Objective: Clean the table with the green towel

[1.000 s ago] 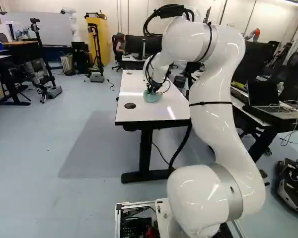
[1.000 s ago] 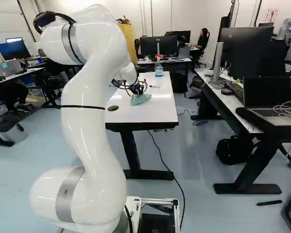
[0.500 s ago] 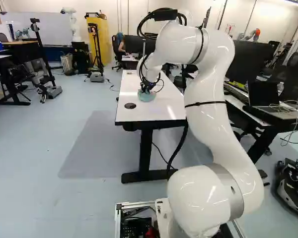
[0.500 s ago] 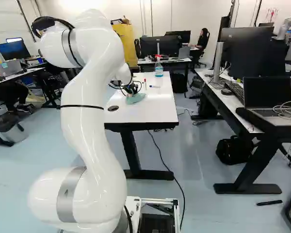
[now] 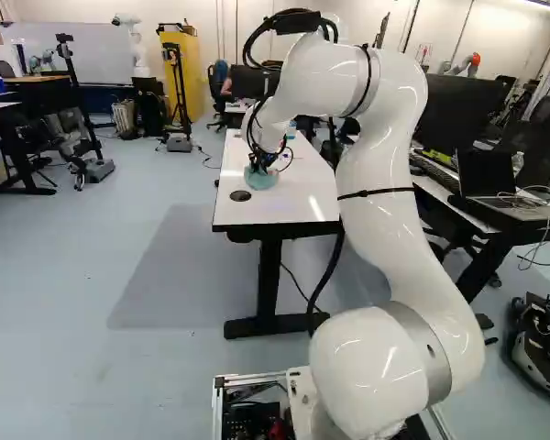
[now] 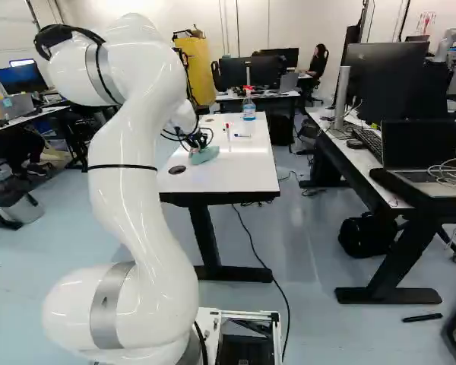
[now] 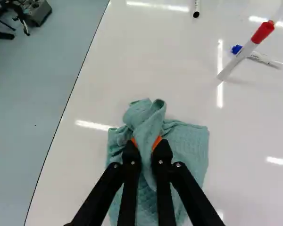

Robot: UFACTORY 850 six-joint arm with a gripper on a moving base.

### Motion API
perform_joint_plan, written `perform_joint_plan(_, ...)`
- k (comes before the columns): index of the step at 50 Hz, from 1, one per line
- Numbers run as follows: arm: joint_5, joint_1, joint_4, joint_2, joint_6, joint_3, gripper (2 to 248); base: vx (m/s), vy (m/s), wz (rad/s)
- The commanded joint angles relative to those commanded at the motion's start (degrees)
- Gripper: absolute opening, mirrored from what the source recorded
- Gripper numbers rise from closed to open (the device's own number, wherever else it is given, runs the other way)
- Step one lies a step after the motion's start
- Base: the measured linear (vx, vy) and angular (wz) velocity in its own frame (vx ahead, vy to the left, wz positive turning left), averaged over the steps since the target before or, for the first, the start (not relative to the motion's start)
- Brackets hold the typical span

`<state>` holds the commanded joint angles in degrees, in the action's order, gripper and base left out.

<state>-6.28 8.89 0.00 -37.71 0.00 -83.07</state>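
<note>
A white robot arm [image 6: 129,182] rises from its base and bends over toward a long white surface [image 6: 243,171] on dark legs. To the right of that surface, in the right base view, stands a dark-legged desk [image 6: 362,169] carrying an open laptop [image 6: 419,146] and a large monitor [image 6: 395,80].

At the end of the arm, the black hand [image 5: 260,167] points down at the surface. Beneath it lies the green towel [image 7: 191,146], nearer the surface's left long edge in the left base view. In the wrist view, the two fingers of the hand [image 7: 146,143] are clamped on a bunched fold of the towel, with orange pads [image 7: 157,141] on both sides of it. The rest of the cloth spreads out around the fingers.

Toward the far end of the surface stands a clear spray bottle [image 6: 249,110] with a red and white top. Between the bottle and the towel, a red-capped marker [image 7: 247,49] stands on end, and a blue-capped marker [image 7: 262,59] lies near it. A round dark cap [image 6: 177,169] sits in the surface near the towel.
</note>
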Motion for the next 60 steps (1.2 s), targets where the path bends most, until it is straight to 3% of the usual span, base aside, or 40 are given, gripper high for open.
perform_joint_plan(21,0.00,0.56,0.00,4.34,0.00,6.03,42,0.000,0.000,0.000)
perform_joint_plan(60,0.00,-5.07,0.00,7.78,0.00,10.72,42,0.000,0.000,0.000)
